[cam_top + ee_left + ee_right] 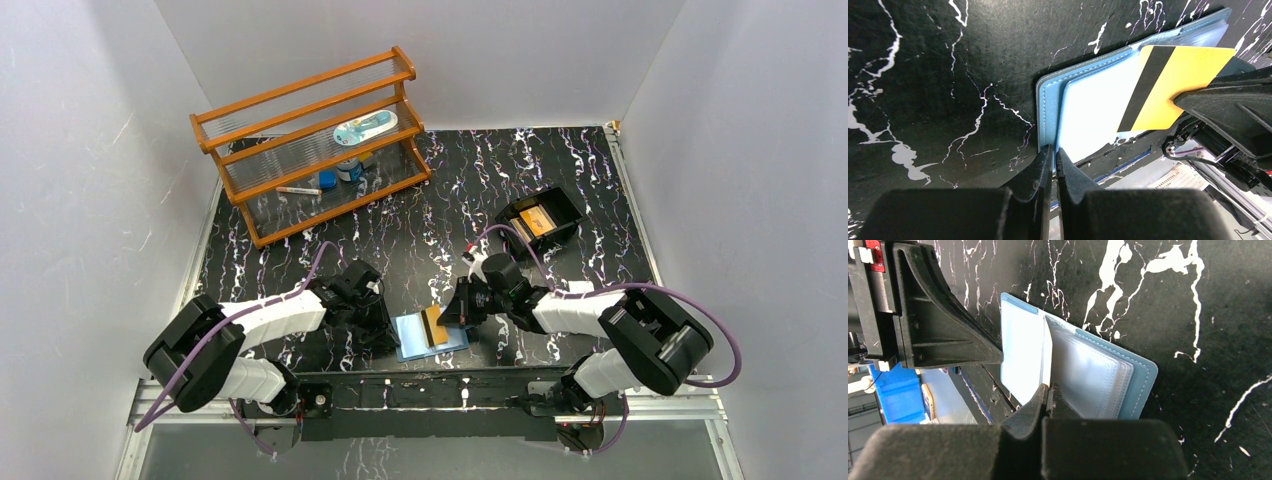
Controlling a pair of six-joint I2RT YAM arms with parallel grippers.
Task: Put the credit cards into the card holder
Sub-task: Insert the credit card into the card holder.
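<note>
The blue card holder lies open near the table's front edge, its clear slots facing up. My left gripper is shut on the edge of its left cover. My right gripper is shut on an orange-gold credit card with a black stripe. The card stands on edge over the holder's middle fold, tilted. In the top view the card sits between the left gripper and the right gripper. More orange credit cards lie in a black tray.
The black tray stands at the back right of the marbled table. A wooden rack with small items stands at the back left. The table's front edge and rail run just below the holder.
</note>
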